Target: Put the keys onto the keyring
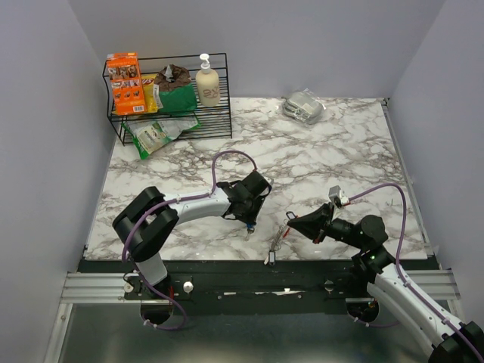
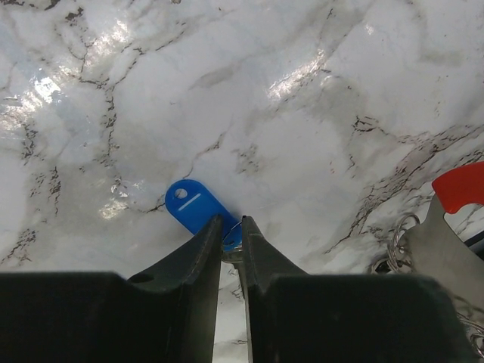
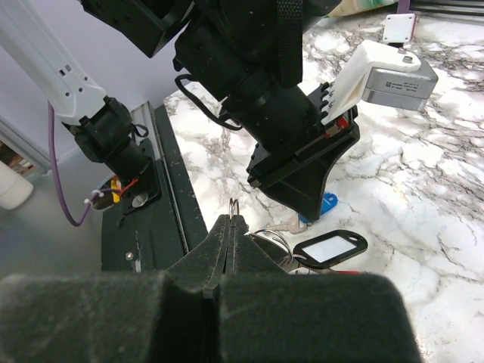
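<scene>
Blue key head's (image 2: pixel 193 206) near end between left fingers' (image 2: pixel 203 248) tips

Bright overhead light is falling evenly on the marble table (image 1: pixel 318 151), casting soft shadows under the arms (image 1: pixel 197 208). Glare is streaking the stone in the left wrist view; the near fingers (image 2: pixel 189 265) are blurring.

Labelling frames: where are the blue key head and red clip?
blue key head (image 2: pixel 193 207), left wrist view, flat middle.
red clip (image 2: pixel 463 185), left wrist view, curved body.
</scene>
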Robot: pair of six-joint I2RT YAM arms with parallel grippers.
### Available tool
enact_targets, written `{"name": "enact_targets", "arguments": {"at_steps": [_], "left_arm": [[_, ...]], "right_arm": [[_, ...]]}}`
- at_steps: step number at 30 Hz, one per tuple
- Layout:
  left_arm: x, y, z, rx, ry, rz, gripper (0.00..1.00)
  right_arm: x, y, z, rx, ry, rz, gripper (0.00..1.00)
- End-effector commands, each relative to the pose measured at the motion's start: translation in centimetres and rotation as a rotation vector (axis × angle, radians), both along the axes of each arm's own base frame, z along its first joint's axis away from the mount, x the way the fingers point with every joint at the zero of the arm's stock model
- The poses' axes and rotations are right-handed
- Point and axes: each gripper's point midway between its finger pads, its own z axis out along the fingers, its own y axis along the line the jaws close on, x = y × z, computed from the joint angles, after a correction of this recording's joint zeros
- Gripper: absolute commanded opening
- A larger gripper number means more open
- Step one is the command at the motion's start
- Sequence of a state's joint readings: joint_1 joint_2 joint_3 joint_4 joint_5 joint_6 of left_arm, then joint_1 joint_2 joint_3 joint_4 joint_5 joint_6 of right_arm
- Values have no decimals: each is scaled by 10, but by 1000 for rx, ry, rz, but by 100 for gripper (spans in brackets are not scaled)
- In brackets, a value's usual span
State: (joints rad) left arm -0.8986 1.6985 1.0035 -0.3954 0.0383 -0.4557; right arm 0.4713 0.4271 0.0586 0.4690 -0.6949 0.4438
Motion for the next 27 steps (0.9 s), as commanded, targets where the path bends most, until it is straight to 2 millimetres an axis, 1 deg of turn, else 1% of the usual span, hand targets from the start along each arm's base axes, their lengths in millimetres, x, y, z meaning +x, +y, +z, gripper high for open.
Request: {"name": "enact_targets", "arguments": {"at_steps": [1,3,4,6,11,14,17,18,20,21,23,24,25,26,27], "left_arm": [[-5,0,-1,0,26,-16,18],[-5,-2,2,-13,23,-23,12],[-6,-2,3,-20,24,-25,6],[-6,-4,7,-33,18,-31,0],[-5,-7,17,-61,3,-44,0],[-3,-9,26,-88,-18,-52,0],[0,-11,40,-127,-51,-60,0],[1,-13,49,-150,-68,-68,0],[3,-14,59,-169,-95,-78,0],[4,-14,68,-187,-116,-76,0],[6,-14,80,-204,-145,-84,0],[7,-14,89,-220,-167,-85,0],[8,-13,95,-227,-183,-84,0],[9,-13,99,-234,-194,-83,0],[10,-12,109,-250,-216,-88,0]], "right_arm": [[-2,0,-10,-7,3,5,0],[-2,0,-10,-7,3,5,0],[-2,0,-9,-7,1,5,0],[-3,0,-9,-6,1,7,0],[-3,0,-8,-5,0,8,0],[-3,0,-8,-7,-3,13,0],[-3,1,-6,-5,-6,16,0],[-4,1,-5,-5,-8,19,0],[-4,1,-5,-7,-9,26,0],[-4,1,-4,-8,-11,26,0],[-4,3,-4,-15,0,32,0],[-4,3,-3,-18,2,37,0],[-4,4,1,-19,1,46,0],[-4,5,-1,-25,13,52,0],[-4,6,0,-26,15,60,0]]}}
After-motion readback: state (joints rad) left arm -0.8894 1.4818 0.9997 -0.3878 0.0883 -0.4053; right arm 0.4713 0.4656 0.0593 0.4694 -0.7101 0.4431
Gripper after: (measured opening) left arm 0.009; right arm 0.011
